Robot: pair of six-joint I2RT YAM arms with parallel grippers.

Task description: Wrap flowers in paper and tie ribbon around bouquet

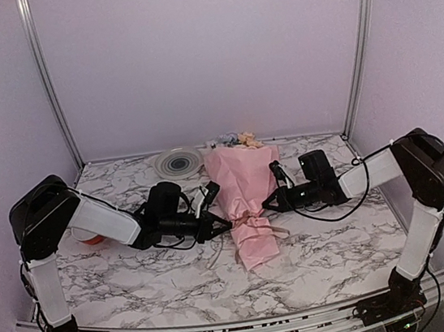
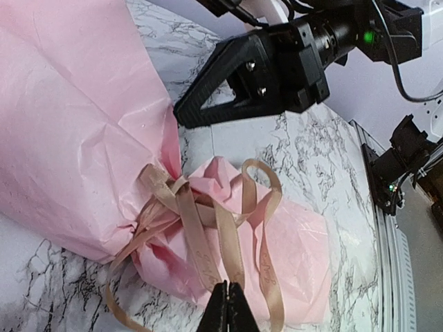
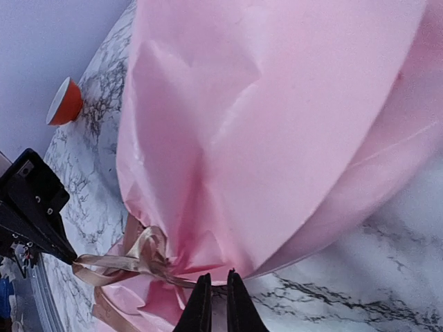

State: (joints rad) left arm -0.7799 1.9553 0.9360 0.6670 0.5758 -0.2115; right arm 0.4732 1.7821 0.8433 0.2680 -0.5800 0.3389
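I am closing out the tying step: the bouquet (image 1: 243, 192) is lying on the worktop (image 1: 131, 280) between my arms, with the ribbon (image 2: 197, 232) sitting knotted and looped around its pinched neck. My left pincer (image 2: 227, 310) is clenching, as far as I can judge on a ribbon strand, while my right pincer (image 3: 219, 304) is hovering just beside the neck, jaws parted a crack, grasping nothing. In my judgement the next move is calling for a steady outward pull to snug the knot without dragging the bouquet.
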